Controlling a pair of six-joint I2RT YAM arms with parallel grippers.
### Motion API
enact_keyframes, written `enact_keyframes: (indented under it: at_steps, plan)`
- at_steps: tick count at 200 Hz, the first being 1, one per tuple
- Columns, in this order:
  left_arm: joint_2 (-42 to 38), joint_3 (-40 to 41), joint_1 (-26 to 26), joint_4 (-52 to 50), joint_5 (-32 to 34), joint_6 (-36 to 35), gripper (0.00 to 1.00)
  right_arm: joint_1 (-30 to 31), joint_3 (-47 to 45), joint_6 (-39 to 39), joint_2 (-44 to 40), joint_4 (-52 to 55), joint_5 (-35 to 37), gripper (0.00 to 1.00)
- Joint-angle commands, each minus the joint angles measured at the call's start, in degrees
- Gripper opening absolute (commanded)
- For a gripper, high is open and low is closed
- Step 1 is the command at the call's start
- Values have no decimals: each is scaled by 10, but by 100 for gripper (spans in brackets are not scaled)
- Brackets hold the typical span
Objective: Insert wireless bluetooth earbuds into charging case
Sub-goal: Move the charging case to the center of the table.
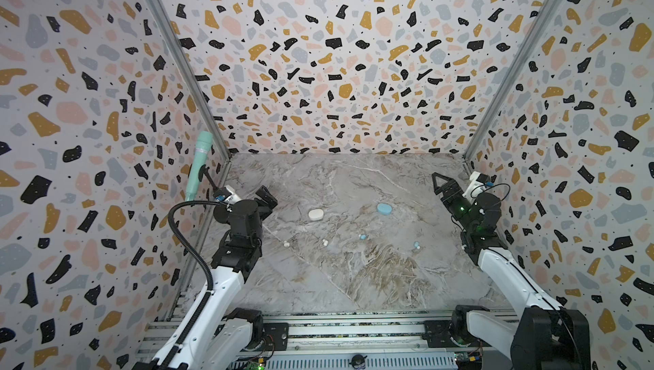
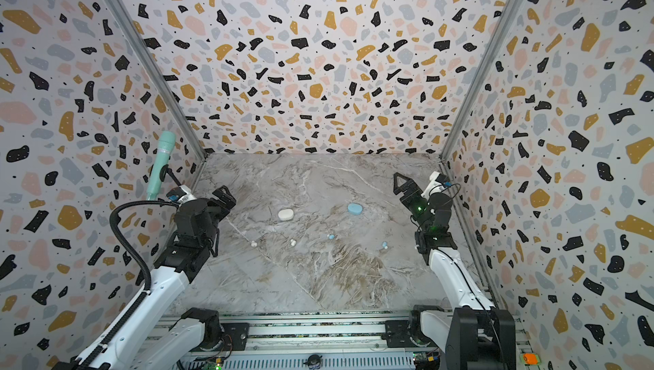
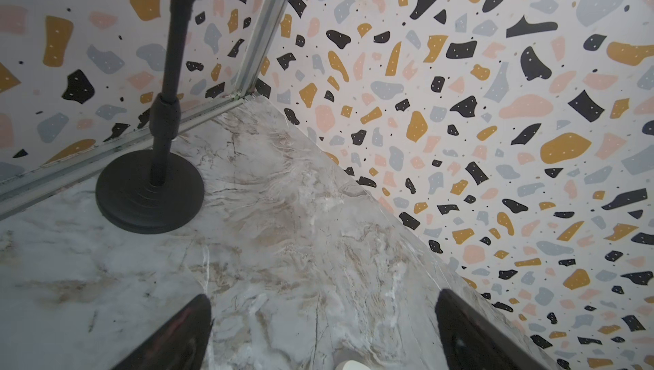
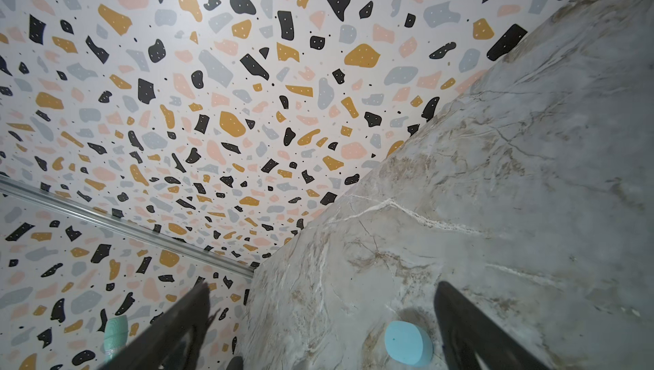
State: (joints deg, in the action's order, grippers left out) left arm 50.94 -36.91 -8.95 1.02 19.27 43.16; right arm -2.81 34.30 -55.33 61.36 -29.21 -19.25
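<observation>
finding nothing gripped: left gripper (image 1: pixel 268 200) and right gripper (image 1: pixel 444 182) hover spread and empty. white earbuds (image 1: pixel 325 242) and blue earbuds (image 1: pixel 362 236) lie loose across table (image 1: pixel 354 279) centre, nine to three o'clock. white case (image 1: pixel 316 214) sits at eleven, blue case (image 1: pixel 384 208) at two, both apparently shut. recommend: open lids first, then pinch each bud squarely, colours matched.

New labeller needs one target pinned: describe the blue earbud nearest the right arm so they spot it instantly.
On the marble table, find the light blue case on the side of the right arm. Nearer the camera runs a loose row of four tiny buds; the target earbud is the end one towards that arm. The other blue earbud sits nearer the middle, and the two white earbuds lie beyond it.
</observation>
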Motion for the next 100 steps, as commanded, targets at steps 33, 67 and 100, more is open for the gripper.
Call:
enact_keyframes:
  at_steps: [33, 67, 100]
  plan:
    - [85, -45, -41, -61, -28, -5, 100, 90, 93, 177, -43, 222, 150, 99]
    - [133, -73, -72, -95, -34, -6, 100, 203, 132, 233, -9, 307, 266, 99]
    - [175, -113, -104, -135, -31, -17, 100, 244, 146, 240, 29, 352, 263, 99]
